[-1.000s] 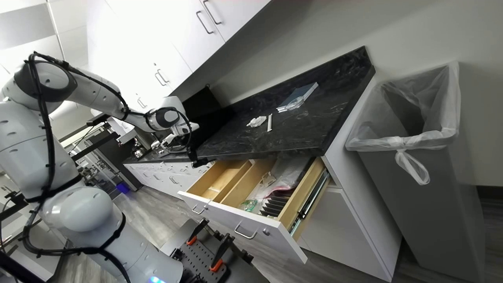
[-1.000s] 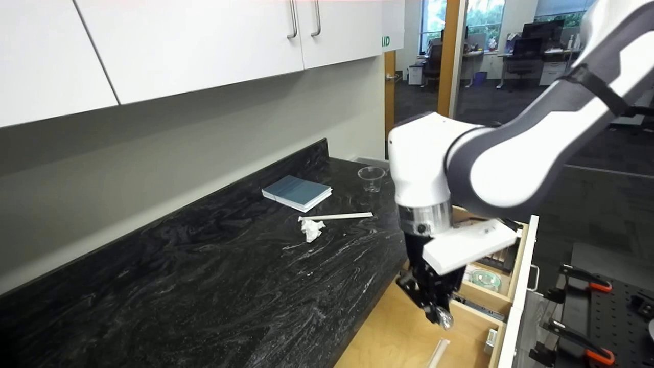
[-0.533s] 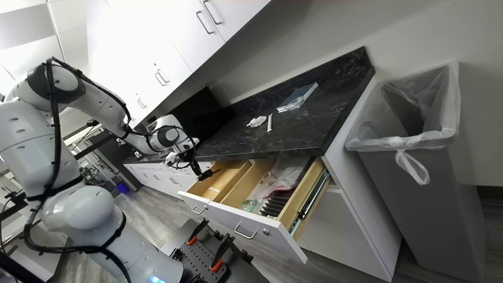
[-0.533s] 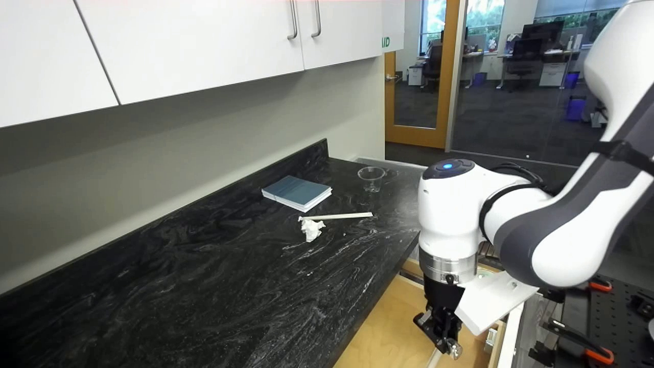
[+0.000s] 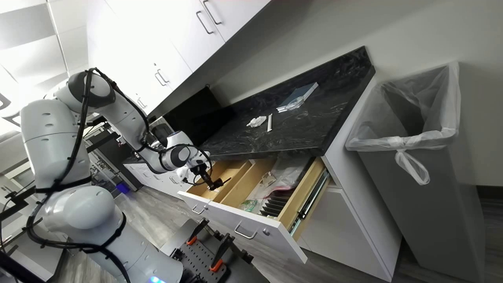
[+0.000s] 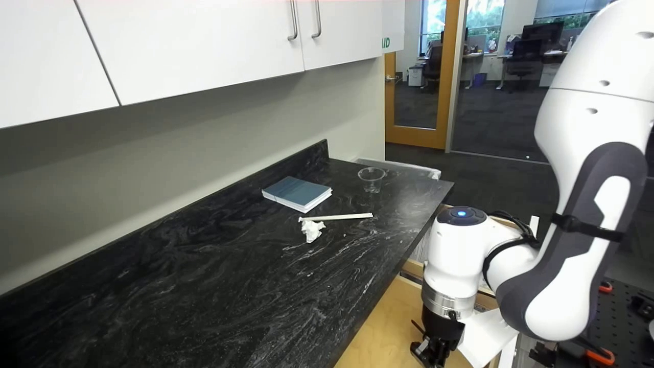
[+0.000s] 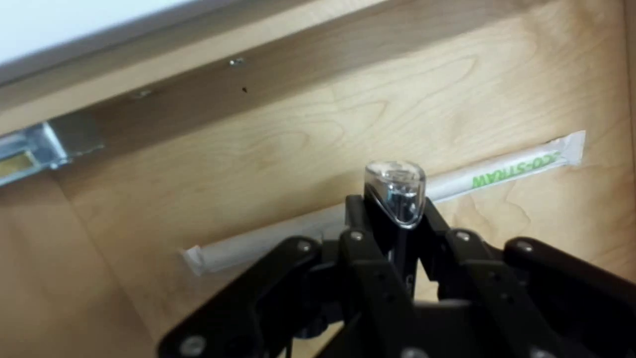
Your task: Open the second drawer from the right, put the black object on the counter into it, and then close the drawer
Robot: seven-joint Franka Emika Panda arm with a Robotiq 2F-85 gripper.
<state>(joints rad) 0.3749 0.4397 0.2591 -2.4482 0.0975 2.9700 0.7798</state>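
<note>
Black clear-tipped object (image 7: pixel 396 195), clamped in tool (image 7: pixel 394 214), over open drawer (image 7: pixel 298 159)

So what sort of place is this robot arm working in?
Probably an office kitchenette or a shared workroom, though the pictures don't settle which. A dark counter runs beneath white overhead cabinets, and office chairs show in the background of an exterior view.
</note>
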